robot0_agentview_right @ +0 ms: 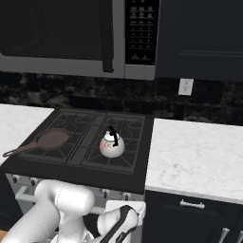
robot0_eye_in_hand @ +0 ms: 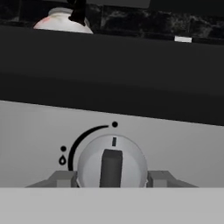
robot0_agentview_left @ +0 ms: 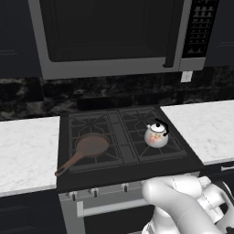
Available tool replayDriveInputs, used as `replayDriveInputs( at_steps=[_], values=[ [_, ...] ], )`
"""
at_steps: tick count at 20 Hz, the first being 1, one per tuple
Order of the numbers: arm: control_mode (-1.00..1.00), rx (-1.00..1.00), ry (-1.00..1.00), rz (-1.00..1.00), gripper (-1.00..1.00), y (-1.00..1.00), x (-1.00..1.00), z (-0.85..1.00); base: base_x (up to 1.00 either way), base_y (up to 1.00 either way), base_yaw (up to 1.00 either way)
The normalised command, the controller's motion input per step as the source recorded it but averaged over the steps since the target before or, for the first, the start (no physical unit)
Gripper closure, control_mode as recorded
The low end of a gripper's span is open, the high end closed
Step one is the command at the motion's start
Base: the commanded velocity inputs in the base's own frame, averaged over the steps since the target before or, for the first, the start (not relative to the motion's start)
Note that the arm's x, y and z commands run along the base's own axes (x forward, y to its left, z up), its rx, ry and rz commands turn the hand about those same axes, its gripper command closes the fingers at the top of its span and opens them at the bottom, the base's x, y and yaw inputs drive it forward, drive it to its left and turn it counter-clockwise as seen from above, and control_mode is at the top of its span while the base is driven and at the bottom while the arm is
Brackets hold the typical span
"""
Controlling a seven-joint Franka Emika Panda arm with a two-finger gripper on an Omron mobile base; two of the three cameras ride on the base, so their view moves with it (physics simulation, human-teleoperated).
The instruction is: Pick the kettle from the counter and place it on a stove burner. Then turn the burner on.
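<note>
From the left base view, the kettle (robot0_agentview_left: 156, 135) sits upright on the stove burner (robot0_agentview_left: 153, 135), right of the brown frying pan (robot0_agentview_left: 87, 149). The right base view shows the same. In the hand view, the gripper (robot0_eye_in_hand: 112, 178) straddles a round stove knob (robot0_eye_in_hand: 112, 165), fingers (robot0_eye_in_hand: 61, 177) spread on either side.

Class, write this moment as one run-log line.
kettle: on front right stove burner | fingers: either side of knob | pan: front left burner
</note>
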Motion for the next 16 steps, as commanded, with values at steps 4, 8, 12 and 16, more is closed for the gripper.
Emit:
replayDriveInputs(
  at_steps=[4,8,12,16],
  values=[
    [-1.00,-0.17,0.00,0.16,1.00,0.00,-0.03,0.14,0.00,0.00,0.00],
    [-1.00,-0.22,-0.04,0.17,1.00,0.00,-0.06,0.07,0.00,0.00,0.00],
    [-1.00,-0.28,-0.06,0.19,1.00,0.00,-0.09,0.00,0.00,0.00,0.00],
    [-1.00,-0.30,-0.09,0.25,1.00,-0.01,-0.13,0.05,0.00,0.00,0.00]
  ],
)
